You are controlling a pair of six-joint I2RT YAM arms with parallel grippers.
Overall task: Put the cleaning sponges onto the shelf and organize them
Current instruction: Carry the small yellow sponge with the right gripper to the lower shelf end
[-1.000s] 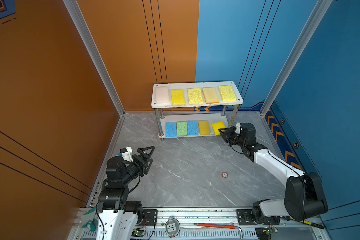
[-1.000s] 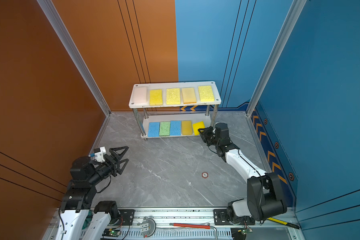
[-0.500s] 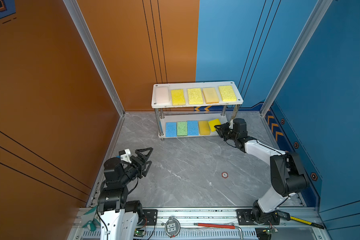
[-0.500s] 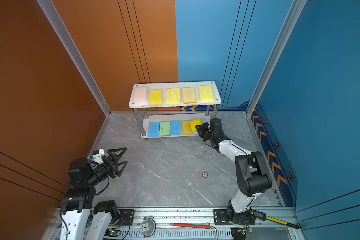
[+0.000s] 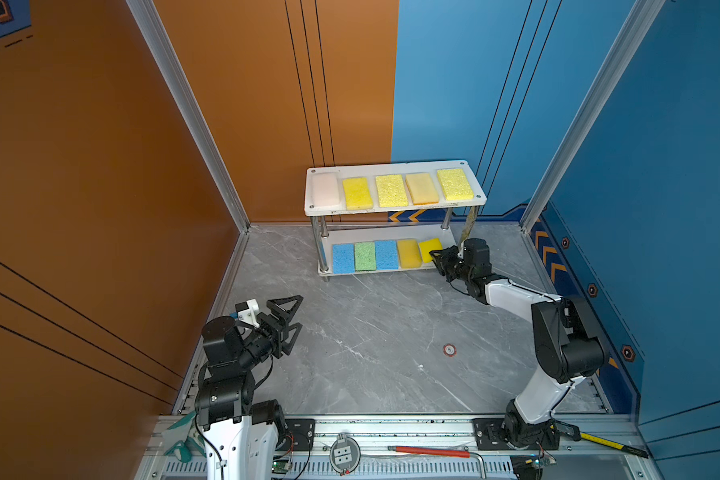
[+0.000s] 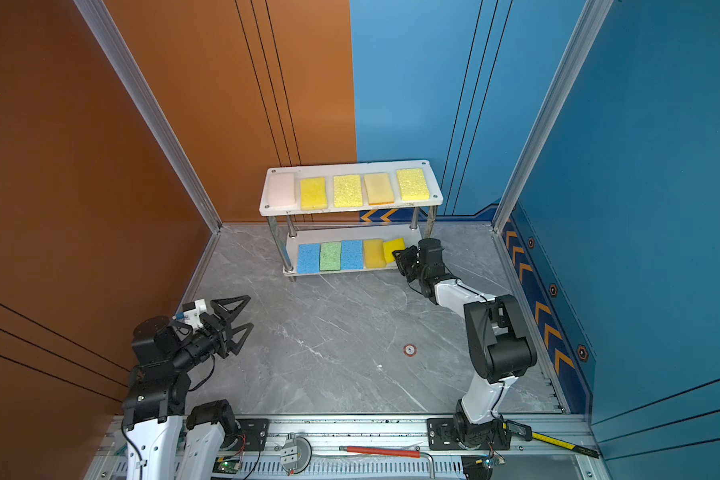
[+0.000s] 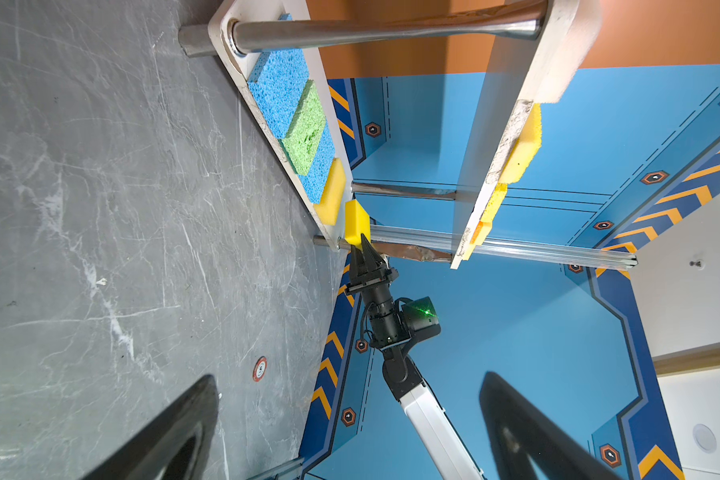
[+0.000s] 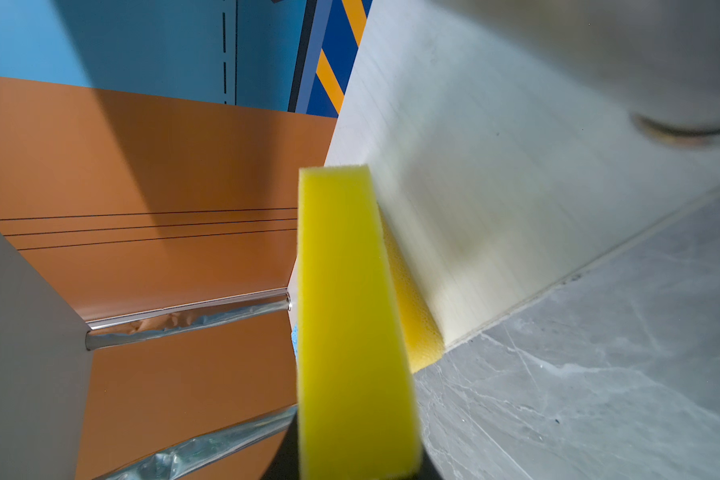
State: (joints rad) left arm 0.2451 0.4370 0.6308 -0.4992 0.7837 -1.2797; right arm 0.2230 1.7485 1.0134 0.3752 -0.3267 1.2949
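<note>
Grey marble floor (image 5: 371,332), orange and blue walls. Right claw (image 5: 435,259) clamped on yellow sponge (image 5: 429,247), tilted just ahead of tips, over lower board of shelf (image 5: 391,210). Foam looks light, soft, squashy: pinch flat faces gently. Left claw (image 5: 301,311) wide apart, empty.

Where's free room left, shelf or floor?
Top board full, five sponges across. Lower board packed up to the yellow sponge the right end effector holds at its end. Free: grey floor between that board and left end effector.
</note>
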